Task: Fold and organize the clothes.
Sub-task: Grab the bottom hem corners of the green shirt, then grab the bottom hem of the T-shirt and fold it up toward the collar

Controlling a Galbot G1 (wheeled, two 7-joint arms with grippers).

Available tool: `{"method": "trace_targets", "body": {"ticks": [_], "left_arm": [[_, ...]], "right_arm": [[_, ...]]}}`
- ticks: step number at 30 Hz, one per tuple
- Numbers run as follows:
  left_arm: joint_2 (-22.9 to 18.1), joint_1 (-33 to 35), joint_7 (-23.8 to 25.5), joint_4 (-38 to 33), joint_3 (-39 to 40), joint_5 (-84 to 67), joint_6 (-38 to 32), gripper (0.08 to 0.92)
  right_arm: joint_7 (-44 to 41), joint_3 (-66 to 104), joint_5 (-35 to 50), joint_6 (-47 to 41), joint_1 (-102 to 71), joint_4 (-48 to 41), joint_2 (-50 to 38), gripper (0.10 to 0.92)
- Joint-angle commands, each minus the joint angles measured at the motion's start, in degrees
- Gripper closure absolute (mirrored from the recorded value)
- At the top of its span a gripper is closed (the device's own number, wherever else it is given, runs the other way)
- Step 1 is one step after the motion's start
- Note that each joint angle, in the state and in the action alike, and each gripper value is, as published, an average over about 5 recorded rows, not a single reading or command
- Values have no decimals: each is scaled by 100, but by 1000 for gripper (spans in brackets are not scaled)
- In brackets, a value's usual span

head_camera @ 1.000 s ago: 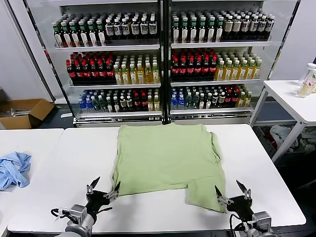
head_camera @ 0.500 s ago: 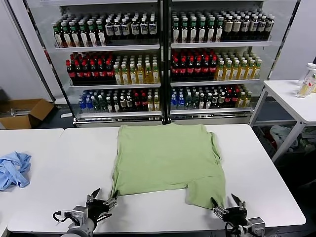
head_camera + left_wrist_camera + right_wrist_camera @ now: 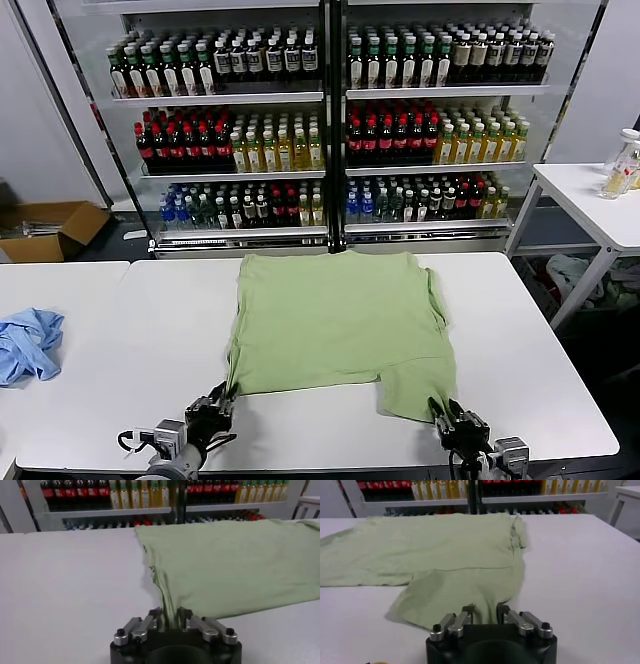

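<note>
The light green shirt (image 3: 340, 320) lies spread flat on the white table (image 3: 150, 330), with no graphic or buttons showing. My left gripper (image 3: 215, 408) is at the shirt's near left corner. In the left wrist view its fingers (image 3: 170, 622) are closed on a bunched fold of the shirt's hem (image 3: 230, 565). My right gripper (image 3: 447, 420) is at the near right corner. In the right wrist view it (image 3: 484, 614) is pinching the edge of the shirt (image 3: 445, 555) between its fingers.
A smaller light blue garment (image 3: 25, 345) lies crumpled on the adjoining table at the left. A glass-fronted drinks cooler (image 3: 330, 120) stands behind the table. A cardboard box (image 3: 50, 228) is on the floor at the left; a side table (image 3: 590, 200) stands at the right.
Both grippers, open beside the shirt's near corners a second ago, have moved in onto the hem and closed on the cloth.
</note>
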Motion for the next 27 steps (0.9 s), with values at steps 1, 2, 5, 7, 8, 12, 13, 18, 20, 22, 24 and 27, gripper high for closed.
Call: {"method": "trace_targets", "body": {"ticks": [1,2,5,7,8,12,13,18,20,22,24,27], "left_arm": [[-26,-11,88,64,83,5,7,846],[-14,9,95,16,59,31,-28,874],[83,194,97,-322,-72,47,-100,914],[197,432,85,-686,-227,-24,-99,917],[268,591,80,-889,-331,-70,-90,917],[527,1404,69,-1615,-840,-272,5,917],[581,1637,68,-1758,-971,-307,26,917],[768,2671,31,-2213,-1534,-202,17,917],[789,2891,14,-2323,-1800,-215,41,917],[794,2999,10,-2404,-2053,-290,70,917],[811,2990,29,-2468,-2247,-481,41,917],[869,2513,14,-2335,-2245,-883,-241,917]], "right_arm": [[35,-75,101,-66,61,-46,20,895],[7,-33,145,-52,31,14,-9,908],[-80,197,258,3,-178,363,-115,913],[-156,408,299,8,-487,750,-171,913],[-202,517,304,7,-679,970,-194,913],[-367,839,224,-97,-1515,1806,-245,913],[-395,886,168,-122,-1712,1957,-246,913],[-442,1011,-147,-135,-2437,2325,-294,913],[-431,1061,-178,-127,-2550,2415,-340,913],[-398,1117,-169,-114,-2552,2494,-384,913],[-313,1176,-57,-110,-2388,2553,-430,913],[-110,1162,212,-189,-1733,2485,-490,913]]}}
